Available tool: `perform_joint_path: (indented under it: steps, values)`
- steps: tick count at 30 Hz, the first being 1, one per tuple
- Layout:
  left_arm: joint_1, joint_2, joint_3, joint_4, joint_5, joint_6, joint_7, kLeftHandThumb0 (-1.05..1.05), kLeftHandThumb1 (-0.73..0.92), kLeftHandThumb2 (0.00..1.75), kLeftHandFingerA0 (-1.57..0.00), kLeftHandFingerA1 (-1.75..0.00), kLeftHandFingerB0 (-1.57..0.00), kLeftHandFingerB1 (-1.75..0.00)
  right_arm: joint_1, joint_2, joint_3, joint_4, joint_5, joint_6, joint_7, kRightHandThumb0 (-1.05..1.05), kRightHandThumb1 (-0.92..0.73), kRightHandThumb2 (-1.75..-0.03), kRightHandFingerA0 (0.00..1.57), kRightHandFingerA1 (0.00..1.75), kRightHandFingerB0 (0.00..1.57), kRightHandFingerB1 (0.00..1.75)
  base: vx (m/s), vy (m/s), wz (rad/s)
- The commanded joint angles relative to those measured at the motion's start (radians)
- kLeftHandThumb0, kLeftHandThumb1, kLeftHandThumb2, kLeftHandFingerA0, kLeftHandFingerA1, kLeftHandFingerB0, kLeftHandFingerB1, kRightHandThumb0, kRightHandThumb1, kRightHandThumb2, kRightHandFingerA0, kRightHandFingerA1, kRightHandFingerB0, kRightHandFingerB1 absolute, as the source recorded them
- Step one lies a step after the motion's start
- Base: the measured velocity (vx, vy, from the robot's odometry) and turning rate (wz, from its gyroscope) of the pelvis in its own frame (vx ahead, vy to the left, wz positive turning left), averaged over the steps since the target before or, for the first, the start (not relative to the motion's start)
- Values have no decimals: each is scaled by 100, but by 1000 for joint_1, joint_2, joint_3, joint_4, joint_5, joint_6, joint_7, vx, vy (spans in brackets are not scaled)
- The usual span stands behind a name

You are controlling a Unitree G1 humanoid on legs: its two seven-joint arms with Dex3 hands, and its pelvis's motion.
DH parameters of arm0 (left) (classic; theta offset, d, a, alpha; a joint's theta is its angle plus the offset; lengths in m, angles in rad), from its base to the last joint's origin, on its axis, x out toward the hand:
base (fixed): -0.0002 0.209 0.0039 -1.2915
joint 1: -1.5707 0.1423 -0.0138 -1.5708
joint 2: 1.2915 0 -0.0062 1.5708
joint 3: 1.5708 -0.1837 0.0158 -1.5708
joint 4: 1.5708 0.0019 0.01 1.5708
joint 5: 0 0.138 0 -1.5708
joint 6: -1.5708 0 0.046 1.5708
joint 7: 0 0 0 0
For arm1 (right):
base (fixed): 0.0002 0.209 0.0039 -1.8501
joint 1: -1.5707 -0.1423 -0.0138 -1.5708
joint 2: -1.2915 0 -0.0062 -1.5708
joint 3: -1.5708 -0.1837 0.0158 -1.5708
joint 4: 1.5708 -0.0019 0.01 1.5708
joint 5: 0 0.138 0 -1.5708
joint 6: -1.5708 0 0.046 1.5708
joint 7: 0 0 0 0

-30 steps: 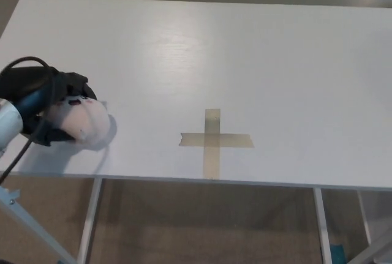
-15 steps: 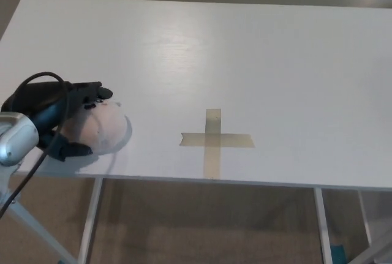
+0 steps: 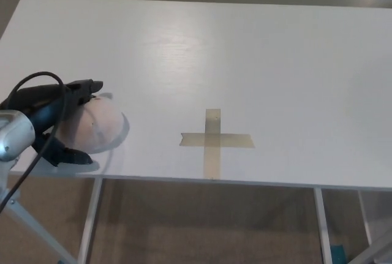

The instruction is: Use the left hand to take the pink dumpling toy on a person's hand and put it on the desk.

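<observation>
The pink dumpling toy (image 3: 99, 127), a pale rounded plush, rests on the white desk (image 3: 245, 56) near its front-left edge. My left hand (image 3: 58, 120) comes in from the left and sits just left of the toy. Its black fingers (image 3: 84, 87) are spread above the toy and the thumb (image 3: 68, 155) lies below it, both a little off its surface. A black cable loops over the silver forearm (image 3: 13, 140). No person's hand shows. My right hand is out of the picture.
A cross of tan tape (image 3: 214, 139) is stuck on the desk to the right of the toy. The desk's front edge runs just below the toy and the hand, with the metal legs (image 3: 90, 215) and the floor beneath.
The left hand carried the toy a little to the right along the front edge. Its fingers have since spread wider, and more of the toy now shows.
</observation>
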Motion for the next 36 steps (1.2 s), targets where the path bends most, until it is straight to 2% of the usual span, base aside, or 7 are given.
perform_joint_path:
  steps: [1, 29, 30, 31, 32, 35, 36]
  values:
    - [-13, 21, 19, -23, -24, 24, -48, -87, 50, 57, 0, 0, 0, -10, 6, -6, -3, 1, 5, 16, 17, -21, -68, -60, 65, 46, 52, 42, 0, 0, 0]
    - [116, 141, 626, -766, -490, -66, -193, -90, 45, 65, 0, -7, 0, -12, 2, -14, 2, 0, -3, 19, 38, -22, -68, -60, 64, 46, 50, 41, 0, 0, 0]
    - [182, 114, 694, -828, -555, -74, -203, -36, 20, 85, 0, -49, 0, -47, -1, -16, 3, 0, -3, 21, 39, -22, -68, -60, 64, 46, 51, 42, 0, 0, 0]
    - [214, 97, 727, -859, -591, -75, -207, -36, 20, 85, 0, -49, 0, -47, -4, -18, 4, 0, -4, 23, 38, -22, -68, -60, 64, 46, 51, 42, 0, 0, 0]
    - [248, 71, 757, -893, -629, -77, -203, -65, 49, 57, -33, -34, -31, -31, -5, -18, 6, 1, -6, 24, 37, -22, -68, -60, 64, 46, 51, 42, 0, 0, 0]
    - [378, -54, 829, -1008, -724, -115, -148, -55, 42, 74, -64, -55, -52, -50, -2, -16, 12, 1, -13, 20, 30, -22, -68, -60, 64, 46, 51, 42, 0, 0, 0]
    - [430, -84, 862, -1043, -763, -132, -152, -38, 47, 53, -81, -53, -63, -42, -1, -15, 14, 1, -15, 19, 28, -21, -68, -60, 64, 46, 52, 42, 0, 0, 0]
